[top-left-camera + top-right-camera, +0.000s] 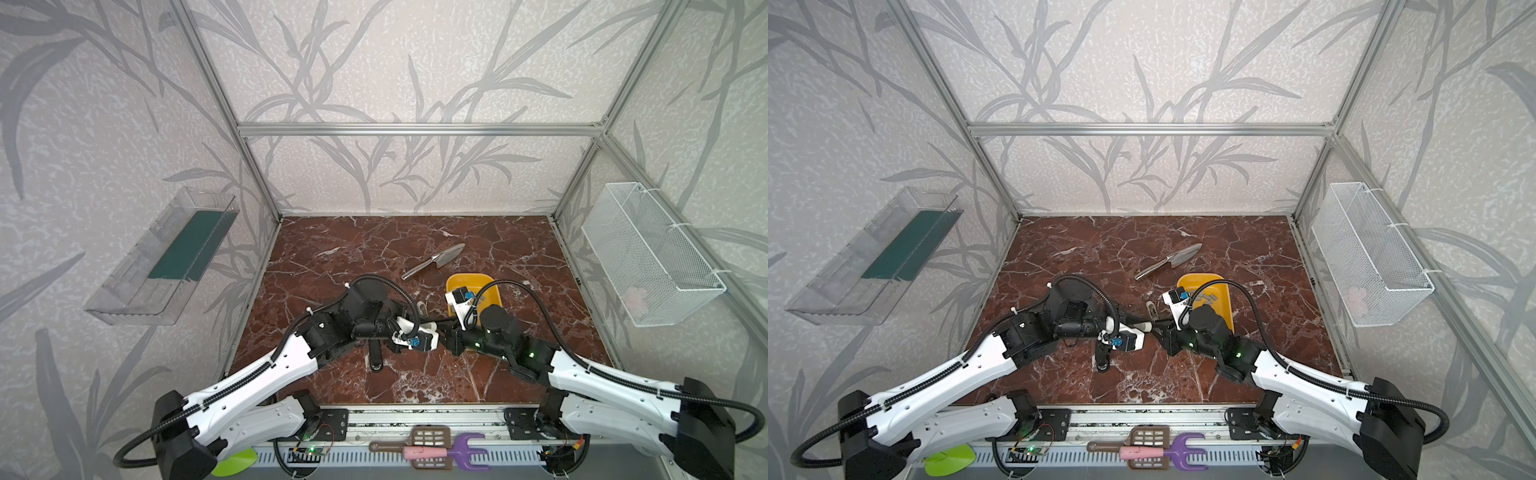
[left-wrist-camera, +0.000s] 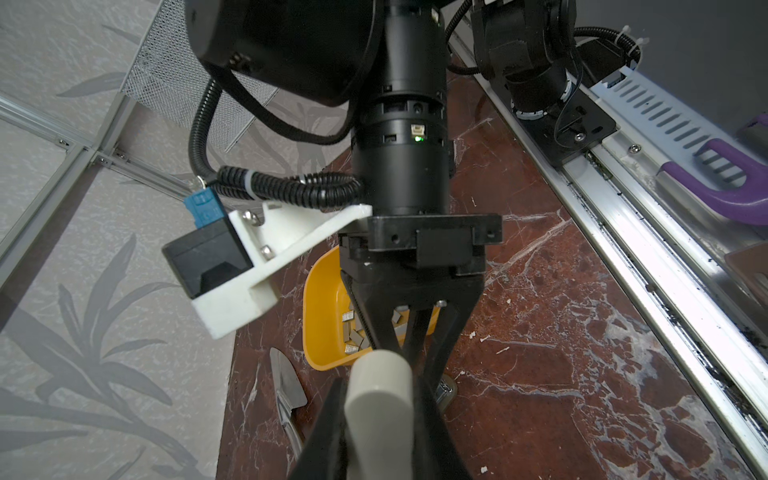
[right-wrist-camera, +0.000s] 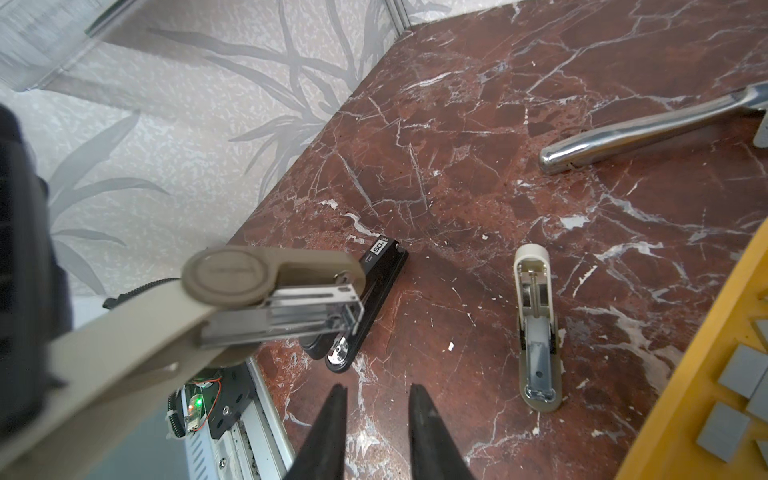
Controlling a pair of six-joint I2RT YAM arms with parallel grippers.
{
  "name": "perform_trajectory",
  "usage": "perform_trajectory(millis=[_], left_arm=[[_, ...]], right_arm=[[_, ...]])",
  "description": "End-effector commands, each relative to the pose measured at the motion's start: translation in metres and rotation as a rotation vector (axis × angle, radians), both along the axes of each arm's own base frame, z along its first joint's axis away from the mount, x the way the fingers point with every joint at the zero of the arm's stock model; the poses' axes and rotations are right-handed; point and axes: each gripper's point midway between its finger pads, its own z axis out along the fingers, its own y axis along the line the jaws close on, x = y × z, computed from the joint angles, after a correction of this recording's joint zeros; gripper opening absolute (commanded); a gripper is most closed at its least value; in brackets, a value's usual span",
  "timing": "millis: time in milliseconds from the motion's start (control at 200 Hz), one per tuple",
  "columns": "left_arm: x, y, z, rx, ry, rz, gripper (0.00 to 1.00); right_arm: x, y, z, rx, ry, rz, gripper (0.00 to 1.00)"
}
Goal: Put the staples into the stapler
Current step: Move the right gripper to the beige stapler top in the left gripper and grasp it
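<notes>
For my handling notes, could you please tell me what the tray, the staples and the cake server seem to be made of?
Tray: likely plastic, uniform glossy yellow, rounded moulded rim.
Staples: probably metal, matte grey flat strips.
Cake server: polished metal, mirror-like highlights along the handle.

I see a steel cake server (image 1: 435,262) lying toward the back of the red marble tabletop (image 1: 332,249). A clear plastic bin (image 1: 137,286) hangs at the left, a white mesh basket (image 1: 652,253) at the right. On the front rail (image 1: 395,424) lie a brown slotted scoop (image 1: 432,437), a purple rake (image 1: 471,453) and, I think, a pink handle (image 1: 424,453).
</notes>
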Motion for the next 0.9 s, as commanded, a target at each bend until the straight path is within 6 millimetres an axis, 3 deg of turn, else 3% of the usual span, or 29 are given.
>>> perform_trajectory(millis=[0,275,420,655,715,800,900], left_arm=[[-0.007,-0.002,0.015,-0.056,-0.008,-0.031,0.00],[-0.008,-0.002,0.017,-0.064,-0.009,-0.032,0.00],[-0.006,-0.001,0.017,-0.063,-0.014,-0.025,0.00],[-0.002,-0.002,0.019,-0.073,-0.007,-0.003,0.00],[0.000,-0.002,0.019,-0.073,-0.003,0.006,0.00],[0.003,-0.004,0.019,-0.070,0.008,0.020,0.00],[0.004,-0.006,0.024,-0.077,0.041,0.033,0.00]], right_arm=[[0.003,0.007,0.019,0.038,-0.024,0.006,0.28],[0.003,0.008,0.021,0.039,-0.030,0.012,0.27],[0.004,-0.004,0.027,0.041,-0.074,-0.030,0.27],[0.011,-0.033,0.045,0.050,-0.300,-0.112,0.41],[0.009,-0.036,0.056,0.094,-0.407,-0.107,0.49],[-0.008,-0.037,0.070,0.187,-0.596,-0.041,0.79],[-0.030,-0.040,0.082,0.261,-0.788,0.035,0.82]])
